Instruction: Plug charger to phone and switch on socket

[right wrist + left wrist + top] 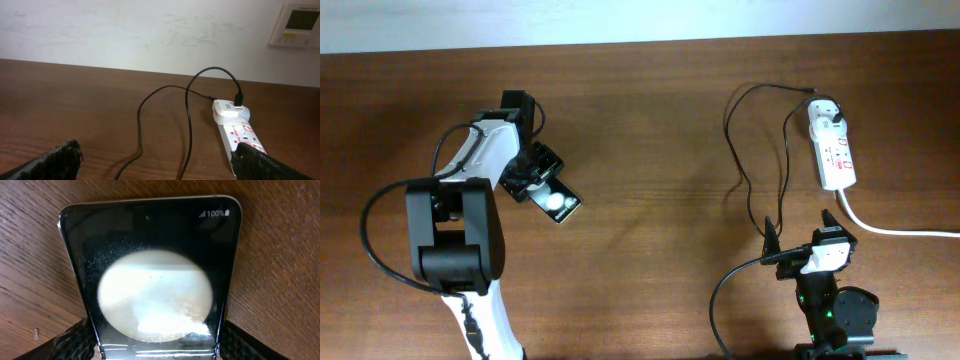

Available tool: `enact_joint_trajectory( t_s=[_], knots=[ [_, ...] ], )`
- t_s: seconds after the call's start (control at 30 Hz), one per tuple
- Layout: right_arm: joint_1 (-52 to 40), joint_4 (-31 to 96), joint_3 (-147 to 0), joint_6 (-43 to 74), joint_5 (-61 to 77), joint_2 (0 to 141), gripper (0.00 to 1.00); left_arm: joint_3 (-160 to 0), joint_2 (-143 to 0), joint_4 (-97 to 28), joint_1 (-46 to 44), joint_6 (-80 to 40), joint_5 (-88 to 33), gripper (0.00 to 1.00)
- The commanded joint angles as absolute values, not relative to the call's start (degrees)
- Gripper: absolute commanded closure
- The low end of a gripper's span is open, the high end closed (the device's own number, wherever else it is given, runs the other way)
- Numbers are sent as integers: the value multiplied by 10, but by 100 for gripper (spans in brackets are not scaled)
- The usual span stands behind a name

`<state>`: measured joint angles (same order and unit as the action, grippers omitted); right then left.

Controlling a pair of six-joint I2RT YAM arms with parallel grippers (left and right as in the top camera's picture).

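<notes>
From above, the left claw [548,188] is closing on the near end of the phone [560,203], which juts out past its fingertips with the screen facing up over the table [650,220]. The right claw [800,230] stands spread wide. The socket [833,150] lies ahead of it and slightly to its right, well apart, and the charger [786,160] trails back in loops from the strip's far end toward the claw's left finger. The left wrist camera shows the phone [150,280] filling the space in front of the claw [155,345], with both fingers [70,340] at its side edges and a battery reading at its far corner. In the right wrist camera the claw [160,165] is open and holds nothing. The socket [240,135] sits just beyond its right finger, and the charger [187,115] drops from the white adapter [232,111] and runs back between the two fingers.
</notes>
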<state>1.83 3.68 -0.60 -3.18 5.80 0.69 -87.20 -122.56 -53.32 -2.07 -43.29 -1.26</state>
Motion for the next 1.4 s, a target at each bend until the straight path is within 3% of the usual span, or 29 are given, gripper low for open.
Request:
enact_joint_trajectory(
  t_s=[0.0, 0.23, 0.43, 0.73, 0.93, 1.17, 1.37],
  knots=[
    [19, 40, -3, -30, 55, 4, 1, -844, -1260, -531, -22, -414, -67, 49],
    [19, 40, -3, -30, 55, 4, 1, -985, -1254, -674, -22, -374, -62, 69],
    [19, 40, -3, -30, 55, 4, 1, -1082, -1157, -771, -22, -342, -44, 67],
    [19, 40, -3, -30, 55, 4, 1, -1082, -788, -841, -21, -316, -36, 65],
    [19, 40, -3, -30, 55, 4, 1, -1082, -640, -904, -21, -316, -44, 66],
    [19, 40, -3, -30, 55, 4, 1, -1013, -677, -924, -21, -316, -183, 67],
    [19, 40, -3, -30, 55, 4, 1, -917, -844, -914, -21, -291, -196, 66]
  ],
)
